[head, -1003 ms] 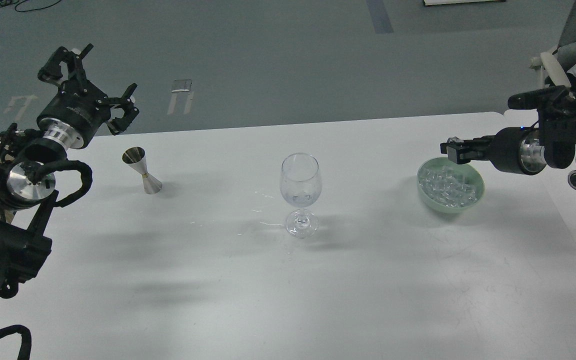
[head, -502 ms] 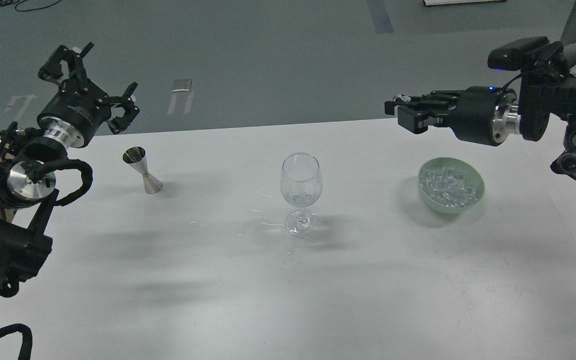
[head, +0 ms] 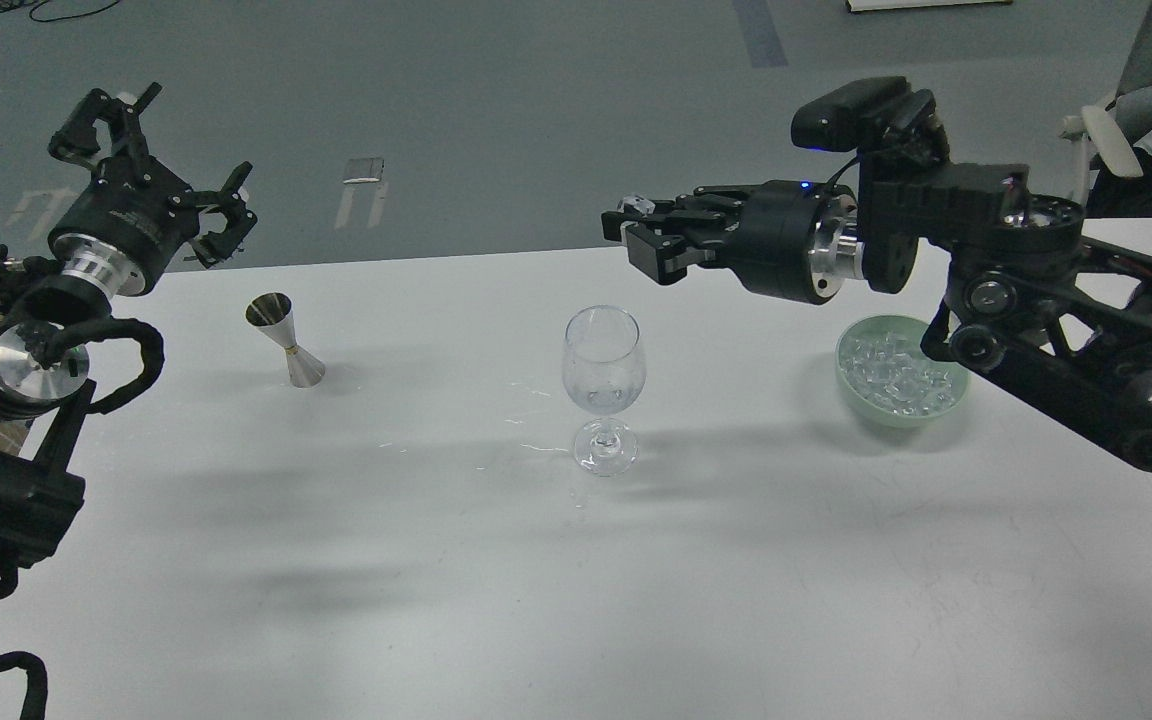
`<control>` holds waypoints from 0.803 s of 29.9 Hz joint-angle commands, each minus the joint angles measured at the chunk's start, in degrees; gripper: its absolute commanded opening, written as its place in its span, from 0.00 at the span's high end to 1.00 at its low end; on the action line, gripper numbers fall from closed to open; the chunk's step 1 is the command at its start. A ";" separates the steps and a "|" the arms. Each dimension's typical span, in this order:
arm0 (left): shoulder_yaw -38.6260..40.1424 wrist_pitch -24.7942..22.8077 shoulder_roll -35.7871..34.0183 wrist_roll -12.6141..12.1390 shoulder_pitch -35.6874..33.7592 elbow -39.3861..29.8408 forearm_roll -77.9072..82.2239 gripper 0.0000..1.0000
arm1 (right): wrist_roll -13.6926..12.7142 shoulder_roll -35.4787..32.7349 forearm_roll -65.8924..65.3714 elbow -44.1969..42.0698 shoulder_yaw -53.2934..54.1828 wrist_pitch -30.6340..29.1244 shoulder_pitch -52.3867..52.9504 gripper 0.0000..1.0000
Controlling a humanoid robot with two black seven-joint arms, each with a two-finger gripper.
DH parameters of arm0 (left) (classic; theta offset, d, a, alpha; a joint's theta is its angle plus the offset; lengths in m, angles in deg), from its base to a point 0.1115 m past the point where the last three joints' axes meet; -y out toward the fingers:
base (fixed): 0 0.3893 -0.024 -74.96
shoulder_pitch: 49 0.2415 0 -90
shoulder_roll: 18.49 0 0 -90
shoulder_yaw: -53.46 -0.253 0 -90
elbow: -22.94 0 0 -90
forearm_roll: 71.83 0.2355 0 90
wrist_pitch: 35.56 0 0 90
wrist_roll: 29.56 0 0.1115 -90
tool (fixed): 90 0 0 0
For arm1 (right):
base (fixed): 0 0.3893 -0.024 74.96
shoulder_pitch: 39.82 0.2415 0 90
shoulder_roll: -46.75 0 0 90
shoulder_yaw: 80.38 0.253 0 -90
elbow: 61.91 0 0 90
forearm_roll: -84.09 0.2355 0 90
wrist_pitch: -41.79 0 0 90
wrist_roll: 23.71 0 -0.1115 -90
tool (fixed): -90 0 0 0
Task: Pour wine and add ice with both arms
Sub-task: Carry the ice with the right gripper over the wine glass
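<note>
- Step in hand, as judged: carry one piece of ice to the wine glass and release it into the bowl of the glass.
- Right gripper: held above and just right of the glass rim; jaws pressed together on a small whitish cube at their tips.
- Left gripper: raised at far left, clear of the bench; jaws spread, holding nothing.
- Ice supply: a heap of clear cubes in the green bowl, right of the glass; partly hidden by the right arm.
- Wine: a little clear liquid appears to sit low in the glass; the metal jigger stands left of it; small droplets lie on the bench near the foot.
- Procedure: centre the jaws over the rim; descend close to the opening before release; a high drop risks splashing or tipping the glass; avoid contact with the rim.
</note>
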 commanded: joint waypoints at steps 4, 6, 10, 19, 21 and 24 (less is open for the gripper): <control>0.05 -0.03 0.21 0.16 0.59 -0.01 0.00 0.03 | -0.53 4.35 -3.03 -0.42 -4.99 -0.03 0.96 0.78; 0.14 -0.03 0.30 0.16 0.59 -0.01 0.00 0.03 | -0.53 4.44 -4.27 -0.86 -5.27 0.05 0.96 0.78; 0.14 -0.03 0.12 0.16 0.59 -0.01 0.00 0.03 | -0.53 4.00 -5.42 -1.13 -5.44 -0.03 1.22 0.78; 0.41 -0.03 0.03 -0.28 0.50 -0.10 0.00 0.03 | -0.53 0.40 -5.15 0.01 -5.26 0.05 1.22 0.78; 0.41 -0.03 0.03 -0.37 0.59 -0.10 0.00 0.03 | -0.53 -0.65 -5.15 0.19 -5.27 -0.03 1.14 0.78; 0.41 -0.03 -0.06 -0.37 0.59 -0.18 0.00 0.03 | -0.53 -1.62 -5.07 0.89 -5.27 0.05 1.05 0.77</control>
